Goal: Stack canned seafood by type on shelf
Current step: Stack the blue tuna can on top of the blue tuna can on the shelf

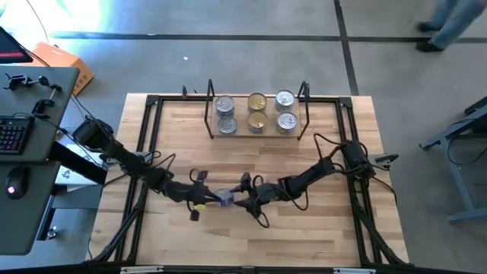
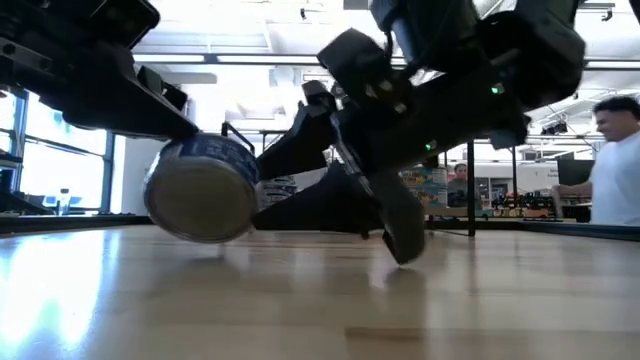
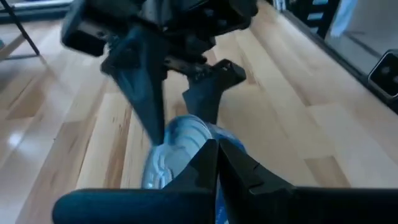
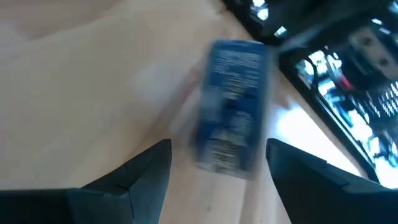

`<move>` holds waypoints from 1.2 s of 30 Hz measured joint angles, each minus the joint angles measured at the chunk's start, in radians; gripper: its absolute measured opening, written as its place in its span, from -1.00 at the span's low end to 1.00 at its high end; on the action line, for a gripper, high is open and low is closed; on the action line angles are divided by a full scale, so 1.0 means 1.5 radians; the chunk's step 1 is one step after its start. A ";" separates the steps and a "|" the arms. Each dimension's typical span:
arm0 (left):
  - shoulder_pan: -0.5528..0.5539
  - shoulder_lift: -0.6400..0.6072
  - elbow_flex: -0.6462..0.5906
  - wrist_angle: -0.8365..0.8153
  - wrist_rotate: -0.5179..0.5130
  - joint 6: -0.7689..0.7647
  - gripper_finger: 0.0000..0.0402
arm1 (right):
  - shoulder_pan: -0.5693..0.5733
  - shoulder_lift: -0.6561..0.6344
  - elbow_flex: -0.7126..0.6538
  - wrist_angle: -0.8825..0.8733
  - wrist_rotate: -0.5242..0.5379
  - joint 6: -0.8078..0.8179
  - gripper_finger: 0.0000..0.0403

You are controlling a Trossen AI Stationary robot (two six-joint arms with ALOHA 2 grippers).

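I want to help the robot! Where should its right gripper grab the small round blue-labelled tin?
Probably across the small round blue-labelled tin's two flat faces, coming in from the right arm's own side. The left gripper already holds the opposite side with the tin tilted up on edge, and the open right gripper has a finger to each side of it.

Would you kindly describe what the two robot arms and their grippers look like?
Both arms are dark, nearly black, jointed, with loose black cables looping beside them. The left gripper carries a small yellow marking; the right gripper shows none. The fingers are dark, flat and taper toward pointed tips. A small green light glows on one arm in the low view.
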 joint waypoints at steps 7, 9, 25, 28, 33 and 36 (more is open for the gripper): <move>0.000 -0.001 -0.020 0.037 -0.023 0.001 -1.00 | -0.018 0.000 0.037 -0.017 0.005 0.073 -0.11; 0.000 -0.001 -0.020 0.037 -0.032 0.007 -1.00 | -0.022 0.000 0.047 -0.044 -0.010 0.096 -0.28; -0.019 -0.012 0.046 -0.020 -0.082 0.211 -0.39 | -0.013 -0.014 0.230 -0.473 0.114 0.422 -0.41; -0.011 0.012 0.071 -0.071 -0.115 0.233 -0.16 | -0.013 -0.012 0.258 -0.513 0.110 0.426 -0.41; 0.009 0.048 0.093 -0.110 -0.126 0.214 0.15 | -0.014 -0.012 0.273 -0.525 0.110 0.428 -0.41; 0.012 0.064 0.104 -0.141 -0.157 0.200 0.22 | -0.014 -0.011 0.273 -0.529 0.108 0.429 -0.41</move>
